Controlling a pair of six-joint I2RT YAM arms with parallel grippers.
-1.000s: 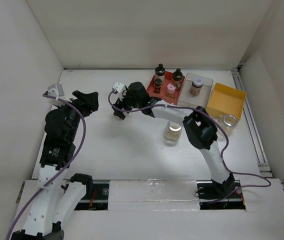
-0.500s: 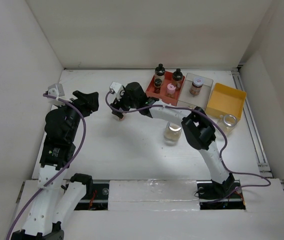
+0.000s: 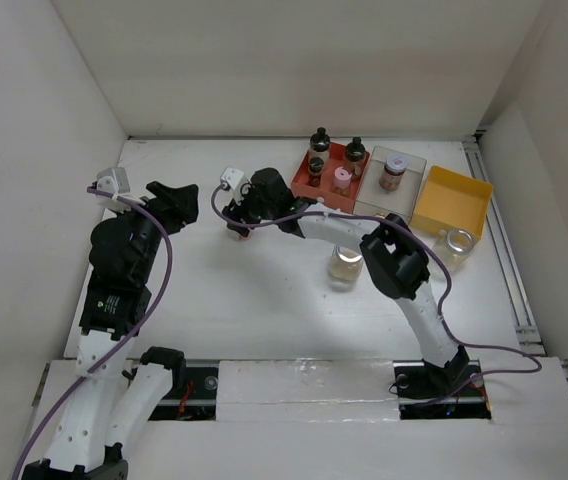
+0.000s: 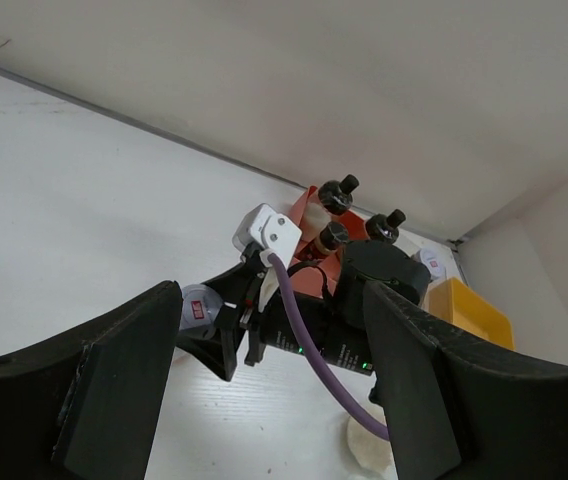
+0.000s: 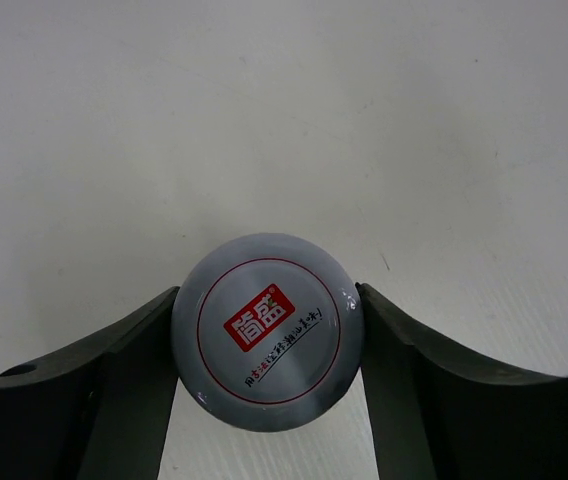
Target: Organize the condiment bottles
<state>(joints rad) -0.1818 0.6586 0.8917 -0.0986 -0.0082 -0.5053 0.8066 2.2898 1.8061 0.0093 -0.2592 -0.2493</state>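
My right gripper (image 3: 236, 222) reaches far left and is shut on a pale-lilac-lidded jar (image 5: 267, 330), with both fingers against the lid's sides. The jar stands on the table and also shows in the left wrist view (image 4: 196, 306). My left gripper (image 3: 177, 195) is open and empty, raised to the left of it. The red tray (image 3: 326, 190) holds three black-capped bottles (image 3: 318, 138) and a pink-capped one (image 3: 341, 177). The clear tray (image 3: 376, 203) holds another lilac-lidded jar (image 3: 393, 170). A wider clear jar (image 3: 345, 265) stands on the table.
A yellow tray (image 3: 452, 200) stands at the right end of the tray row, with a clear silver-topped jar at its near edge. White walls close in the table on three sides. My right arm stretches across in front of the trays.
My right wrist has shifted slightly to the left over the lilac-lidded jar. The left arm has not moved.
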